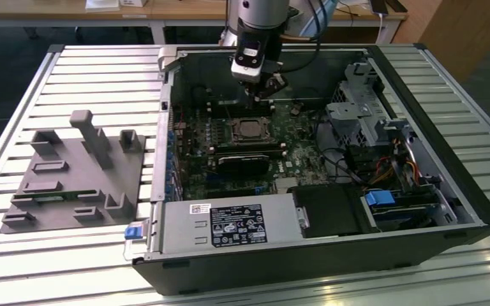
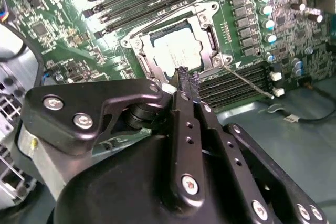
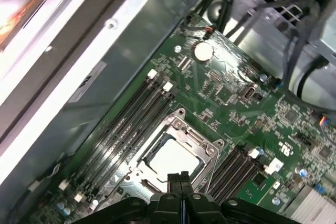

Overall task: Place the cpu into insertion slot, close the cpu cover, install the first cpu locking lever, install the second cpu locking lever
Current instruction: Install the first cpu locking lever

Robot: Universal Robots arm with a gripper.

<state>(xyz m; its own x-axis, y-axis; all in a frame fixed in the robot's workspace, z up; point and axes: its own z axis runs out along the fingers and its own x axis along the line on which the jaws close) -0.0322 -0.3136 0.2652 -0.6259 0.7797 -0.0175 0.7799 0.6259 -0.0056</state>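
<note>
Pincer [image 2: 185, 76] with fingertips pressed together and nothing seen between them, poised at the near edge of the cpu cover [image 2: 210, 35]; contact cannot be told. Just beyond the tips the cpu [image 2: 176, 53] lies flat in the insertion slot [image 1: 231, 130], framed by the cover's cut-out. A thin wire lever [image 2: 247, 81] juts from one socket corner. Memory slots [image 3: 134, 114] flank the socket on two sides. Farther off stands the grey case wall [image 3: 105, 61] — open room above the board.
</note>
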